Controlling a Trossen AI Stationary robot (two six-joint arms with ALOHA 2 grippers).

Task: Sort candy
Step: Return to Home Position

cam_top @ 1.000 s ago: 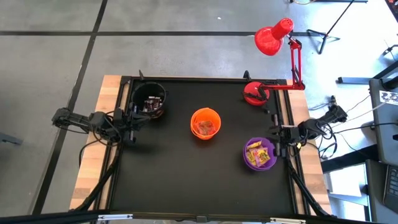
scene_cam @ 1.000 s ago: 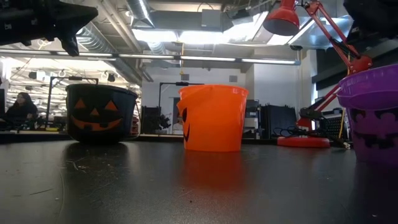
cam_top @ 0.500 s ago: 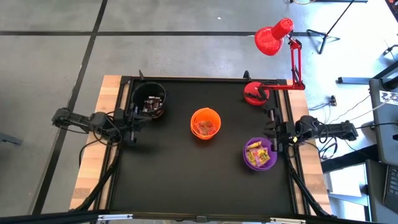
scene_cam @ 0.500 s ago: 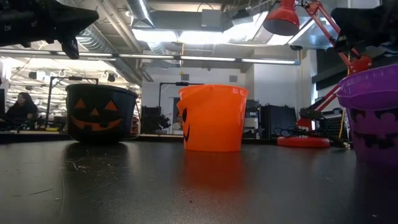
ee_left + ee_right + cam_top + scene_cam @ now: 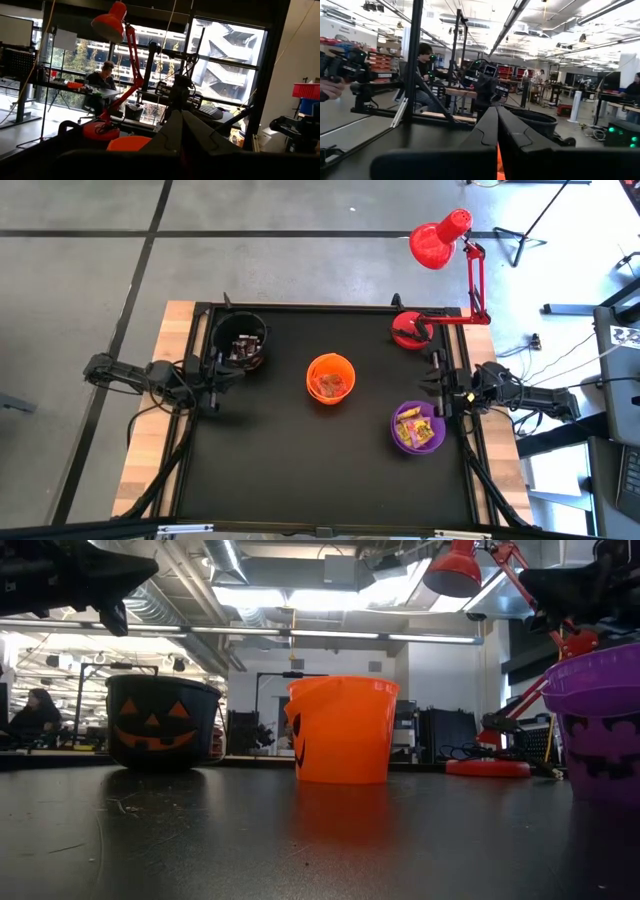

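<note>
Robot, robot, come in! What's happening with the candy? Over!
Left gripper shut, left edge of table. Right gripper shut, right edge. Candy in black cup, orange cup, purple cup. Nothing seen in the way.

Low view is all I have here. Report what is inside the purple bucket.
Observer: From above, the purple bucket holds yellow-wrapped candy.
Operator: Now give me the black bucket.
Observer: The black bucket holds dark candy, with a few paler pieces.
Operator: State both grippers.
Observer: The wrist views show the left gripper and the right gripper both shut, holding nothing.
</note>
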